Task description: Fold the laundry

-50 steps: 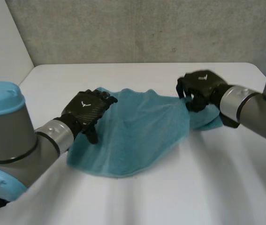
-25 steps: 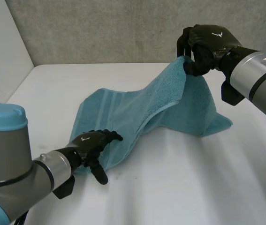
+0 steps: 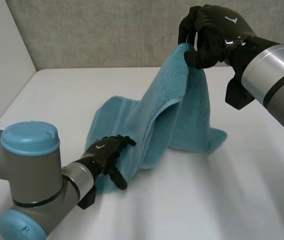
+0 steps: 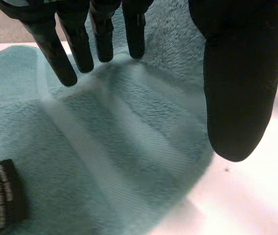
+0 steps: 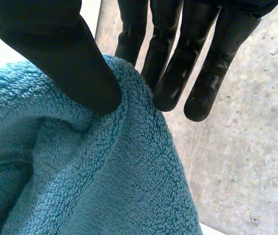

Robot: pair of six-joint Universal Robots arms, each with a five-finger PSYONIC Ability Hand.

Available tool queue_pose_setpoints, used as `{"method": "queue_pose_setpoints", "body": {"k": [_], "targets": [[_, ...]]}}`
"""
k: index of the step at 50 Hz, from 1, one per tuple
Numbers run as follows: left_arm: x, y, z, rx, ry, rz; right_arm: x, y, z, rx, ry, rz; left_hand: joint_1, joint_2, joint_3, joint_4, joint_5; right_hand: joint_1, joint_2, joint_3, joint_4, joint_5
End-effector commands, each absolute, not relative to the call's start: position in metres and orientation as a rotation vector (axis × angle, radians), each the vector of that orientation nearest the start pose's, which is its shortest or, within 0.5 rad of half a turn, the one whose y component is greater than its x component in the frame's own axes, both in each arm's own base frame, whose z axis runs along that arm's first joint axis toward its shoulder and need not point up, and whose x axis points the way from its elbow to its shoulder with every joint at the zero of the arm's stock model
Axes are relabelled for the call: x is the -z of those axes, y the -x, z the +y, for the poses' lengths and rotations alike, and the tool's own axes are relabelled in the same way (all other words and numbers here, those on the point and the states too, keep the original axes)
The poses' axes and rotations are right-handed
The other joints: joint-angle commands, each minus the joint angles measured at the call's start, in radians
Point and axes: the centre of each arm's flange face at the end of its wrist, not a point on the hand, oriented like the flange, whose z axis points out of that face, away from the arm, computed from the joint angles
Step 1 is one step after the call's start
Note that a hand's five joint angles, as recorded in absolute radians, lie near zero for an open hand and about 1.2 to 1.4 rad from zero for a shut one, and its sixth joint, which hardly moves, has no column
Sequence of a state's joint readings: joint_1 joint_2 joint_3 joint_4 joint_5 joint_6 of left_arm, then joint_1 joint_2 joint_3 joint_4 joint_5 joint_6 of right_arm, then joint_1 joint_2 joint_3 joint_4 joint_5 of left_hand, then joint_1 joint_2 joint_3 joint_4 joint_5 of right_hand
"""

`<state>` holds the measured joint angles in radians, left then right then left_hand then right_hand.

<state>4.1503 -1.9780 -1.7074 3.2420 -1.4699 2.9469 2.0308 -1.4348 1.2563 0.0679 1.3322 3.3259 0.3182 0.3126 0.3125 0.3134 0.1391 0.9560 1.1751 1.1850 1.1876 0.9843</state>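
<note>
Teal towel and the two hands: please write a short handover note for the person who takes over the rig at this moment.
Right hand: shut on the top end of the teal terry towel, pinched between thumb and fingers, held high above the white table.
Left hand: open, straight fingers on the towel's near end, which lies on the table.
Done: towel is held up by the right hand only; no fold made yet.
Left: lay it flat, fold it, smooth it.
</note>
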Motion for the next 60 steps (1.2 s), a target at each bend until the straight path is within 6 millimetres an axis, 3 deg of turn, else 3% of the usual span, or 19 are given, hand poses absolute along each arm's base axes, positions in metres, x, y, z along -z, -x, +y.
{"method": "queue_pose_setpoints", "body": {"k": [1, 2, 3, 4, 13, 18, 20, 25, 27, 28, 32, 33, 34, 35, 39, 43, 53, 60], "targets": [[-0.15, 0.292, -0.219, 1.965, -0.531, 2.906, -0.356, -0.284, -0.237, 1.786, 0.45, 1.704, 0.679, 0.685, 0.685, 0.684, 0.684, 0.44, 0.221, 0.211, 0.209, 0.237], [-0.15, 0.292, -0.22, 1.966, -0.531, 2.906, -0.356, -0.284, -0.237, 1.786, 0.449, 1.704, 0.682, 0.688, 0.688, 0.687, 0.687, 0.44, 0.221, 0.211, 0.209, 0.237], [-0.152, 0.291, -0.226, 2.008, -0.477, 2.851, -0.354, -0.282, -0.239, 1.785, 0.445, 1.714, 0.95, 0.955, 0.955, 0.954, 0.954, 0.44, 0.221, 0.211, 0.209, 0.237], [-0.153, 0.291, -0.23, 2.045, -0.441, 2.81, -0.351, -0.281, -0.239, 1.779, 0.441, 1.725, 1.077, 1.082, 1.082, 1.082, 1.081, 0.44, 0.221, 0.211, 0.209, 0.237], [-0.154, 0.292, -0.235, 2.081, -0.435, 2.782, -0.345, -0.281, -0.241, 1.778, 0.454, 1.745, 1.078, 1.084, 1.084, 1.083, 1.083, 0.44, 0.221, 0.211, 0.209, 0.237], [-0.169, 0.283, -0.242, 2.122, -0.44, 2.728, -0.34, -0.277, -0.249, 1.796, 0.479, 1.768, 1.078, 1.084, 1.084, 1.083, 1.083, 0.44, 0.221, 0.211, 0.209, 0.237], [-0.191, 0.265, -0.25, 2.179, -0.399, 2.644, -0.327, -0.273, -0.261, 1.814, 0.529, 1.826, 1.078, 1.084, 1.084, 1.083, 1.083, 0.44, 0.221, 0.211, 0.209, 0.237], [-0.212, 0.249, -0.256, 2.233, -0.434, 2.555, -0.298, -0.268, -0.279, 1.834, 0.657, 1.938, 1.078, 1.084, 1.084, 1.083, 1.083, 0.44, 0.221, 0.211, 0.209, 0.237], [-0.212, 0.249, -0.255, 2.224, -0.481, 2.564, -0.292, -0.267, -0.283, 1.845, 0.683, 1.964, 1.078, 1.084, 1.084, 1.083, 1.083, 0.44, 0.221, 0.211, 0.209, 0.237], [-0.207, 0.252, -0.249, 2.19, -0.543, 2.61, -0.287, -0.268, -0.285, 1.84, 0.701, 1.981, 0.901, 0.907, 0.907, 0.906, 0.906, 0.44, 0.221, 0.211, 0.209, 0.237], [-0.197, 0.257, -0.231, 2.101, -0.644, 2.723, -0.275, -0.269, -0.291, 1.822, 0.7, 2.011, 0.656, 0.661, 0.661, 0.661, 0.66, 0.44, 0.221, 0.211, 0.209, 0.237], [-0.191, 0.261, -0.221, 2.054, -0.695, 2.77, -0.272, -0.267, -0.295, 1.82, 0.673, 2.027, 0.22, 0.225, 0.225, 0.225, 0.224, 0.44, 0.221, 0.211, 0.209, 0.237], [-0.191, 0.261, -0.221, 2.054, -0.695, 2.77, -0.272, -0.267, -0.295, 1.82, 0.673, 2.028, 0.215, 0.221, 0.221, 0.22, 0.22, 0.44, 0.221, 0.211, 0.209, 0.237], [-0.187, 0.266, -0.21, 2.013, -0.751, 2.804, -0.27, -0.266, -0.298, 1.82, 0.637, 2.04, 0.032, 0.038, 0.038, 0.037, 0.037, 0.44, 0.221, 0.211, 0.209, 0.237], [-0.169, 0.283, -0.18, 1.913, -0.91, 2.85, -0.273, -0.265, -0.306, 1.857, 0.542, 2.013, 0.03, 0.036, 0.036, 0.035, 0.035, 0.44, 0.221, 0.211, 0.209, 0.237], [-0.163, 0.287, -0.171, 1.879, -0.952, 2.839, -0.273, -0.266, -0.306, 1.862, 0.542, 2.004, 0.033, 0.039, 0.039, 0.038, 0.038, 0.44, 0.221, 0.211, 0.209, 0.237], [-0.139, 0.276, -0.174, 1.747, -1.093, 2.554, -0.261, -0.265, -0.305, 1.83, 0.548, 2.037, 0.039, 0.045, 0.045, 0.044, 0.044, 0.44, 0.221, 0.211, 0.209, 0.237], [-0.128, 0.273, -0.175, 1.746, -1.073, 2.492, -0.259, -0.265, -0.305, 1.828, 0.551, 2.038, 0.042, 0.048, 0.048, 0.047, 0.047, 0.44, 0.221, 0.211, 0.209, 0.237]]}}
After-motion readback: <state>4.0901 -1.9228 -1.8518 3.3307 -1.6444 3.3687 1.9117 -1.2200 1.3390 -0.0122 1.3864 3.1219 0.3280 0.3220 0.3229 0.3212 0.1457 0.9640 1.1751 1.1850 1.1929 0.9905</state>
